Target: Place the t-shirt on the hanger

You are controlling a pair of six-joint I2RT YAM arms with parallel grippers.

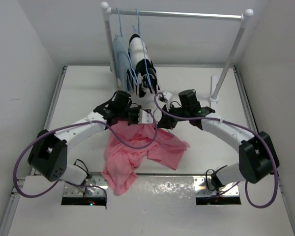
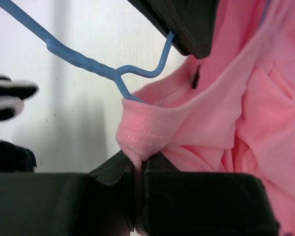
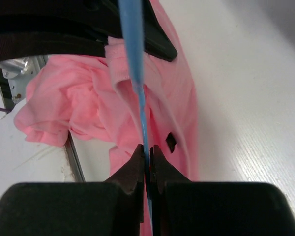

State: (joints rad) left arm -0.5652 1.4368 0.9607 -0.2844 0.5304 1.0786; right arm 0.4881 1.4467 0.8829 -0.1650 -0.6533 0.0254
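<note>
The salmon-pink t-shirt (image 1: 137,152) hangs crumpled between my two grippers, its lower part lying on the table. My left gripper (image 1: 143,117) is shut on the ribbed collar of the t-shirt (image 2: 147,132). My right gripper (image 1: 163,122) is shut on the thin light-blue wire hanger (image 3: 137,73). In the left wrist view the hanger (image 2: 88,61) runs from the upper left into the neck opening, one shoulder wire beside the right gripper's finger. The hanger is hard to make out in the top view.
A white clothes rail (image 1: 187,14) stands at the back of the table. A grey-blue garment (image 1: 120,61) and a black-and-white striped garment (image 1: 142,66) hang on blue hangers at its left end. The rail's right post (image 1: 228,64) stands behind my right arm.
</note>
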